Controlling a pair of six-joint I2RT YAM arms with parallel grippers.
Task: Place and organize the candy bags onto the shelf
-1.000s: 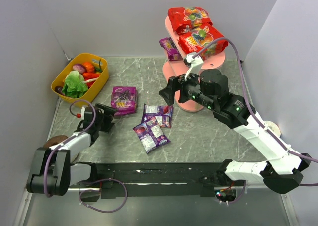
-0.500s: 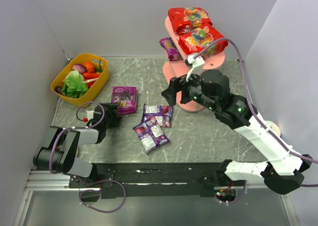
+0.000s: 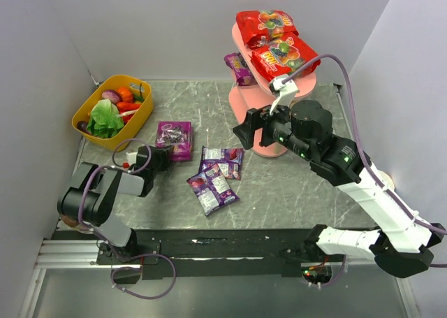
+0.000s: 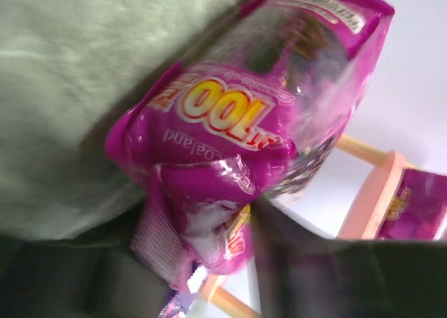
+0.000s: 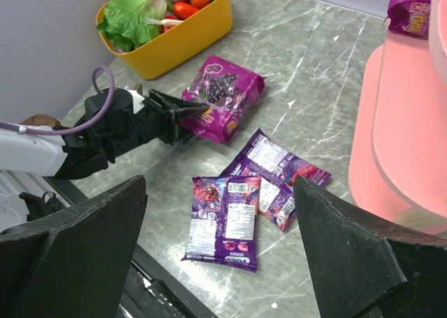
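A magenta candy bag (image 3: 174, 138) lies on the table with its near seam pinched between the fingers of my left gripper (image 3: 161, 157); in the left wrist view that bag (image 4: 251, 115) fills the frame. Two purple candy bags (image 3: 223, 161) (image 3: 212, 189) lie overlapping mid-table, and they also show in the right wrist view (image 5: 227, 220). The pink shelf (image 3: 307, 86) holds two red candy bags (image 3: 265, 26) (image 3: 283, 56) on its upper boards and a purple one (image 3: 239, 68) at its left end. My right gripper (image 3: 244, 128) hovers open in front of the shelf, above the loose bags (image 5: 220, 185).
A yellow basket (image 3: 94, 107) of toy vegetables stands at the back left, close to the left wall. White walls close in on the left, back and right. The shelf's lower board (image 5: 405, 122) lies below and behind my right gripper.
My left gripper slid forward to the magenta bag and closed on its near edge. The right arm shifted slightly right and back toward the shelf, still open.
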